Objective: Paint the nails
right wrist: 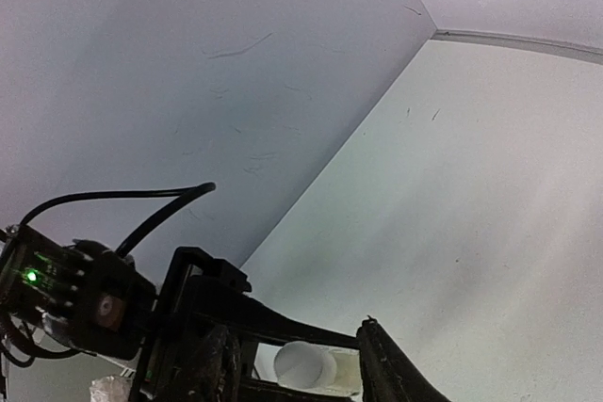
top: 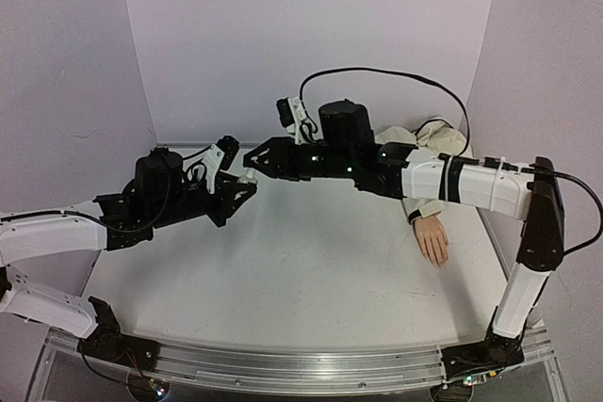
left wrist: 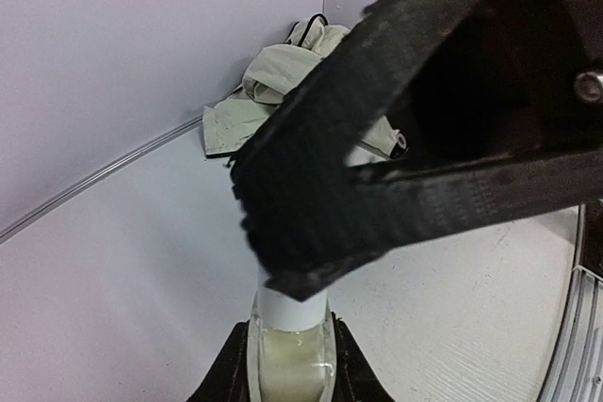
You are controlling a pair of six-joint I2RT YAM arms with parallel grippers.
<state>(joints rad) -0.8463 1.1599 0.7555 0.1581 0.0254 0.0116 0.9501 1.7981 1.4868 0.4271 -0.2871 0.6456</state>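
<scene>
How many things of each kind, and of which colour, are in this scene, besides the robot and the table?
Bottle, white: 1
Mannequin hand, peach: 1
Jacket, beige: 1
Total: 3

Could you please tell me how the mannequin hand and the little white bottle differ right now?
The mannequin hand is peach; the bottle is white. The hand lies on the table at the right, touched by no gripper; the bottle is clamped in the left gripper, with the right gripper at its top. Both are small.
</scene>
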